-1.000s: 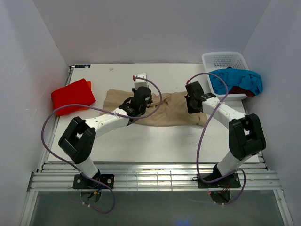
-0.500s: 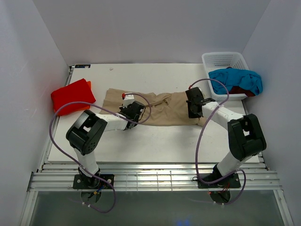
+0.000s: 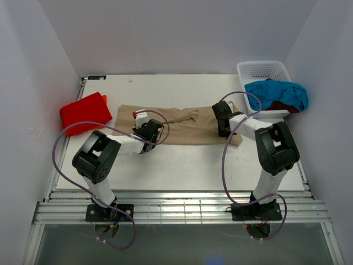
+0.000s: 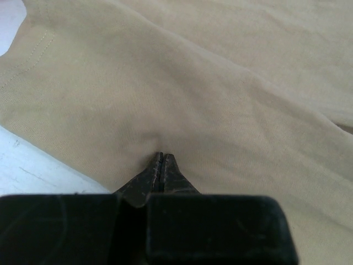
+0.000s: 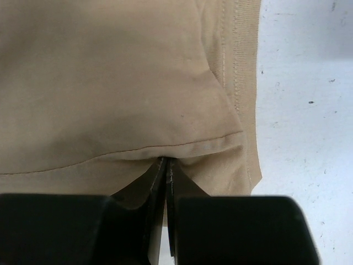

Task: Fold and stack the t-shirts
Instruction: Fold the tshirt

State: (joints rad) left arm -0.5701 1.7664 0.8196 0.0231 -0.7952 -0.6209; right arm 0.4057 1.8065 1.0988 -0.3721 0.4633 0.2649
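Right now I have the tan shirt (image 3: 182,124) lying as a wide, low band across the middle of the table (image 3: 182,165), in the centre of the top view. Both arms reach onto it from the near edge.

The left gripper (image 3: 153,133) sits on the shirt's lower left part. In the left wrist view (image 4: 162,159) its fingers are pressed together, and the cloth (image 4: 182,94) puckers right at the tips, so I read it as pinching the fabric. A bare strip of table shows at the lower left of that frame.

The right gripper (image 3: 222,127) is on the right end of the shirt. From the right wrist view (image 5: 166,164) its fingers are also together, with a stitched hem (image 5: 182,144) of the tan cloth caught at the tips. White table fills the right side of that frame.

At the left edge of the top view a folded red shirt (image 3: 85,112) rests on the table, right next to the tan one. At the upper right a white basket (image 3: 263,69) stands on the table's far corner, with a blue shirt (image 3: 276,93) heaped over its right rim and a dark red shirt (image 3: 288,105) showing under the blue.
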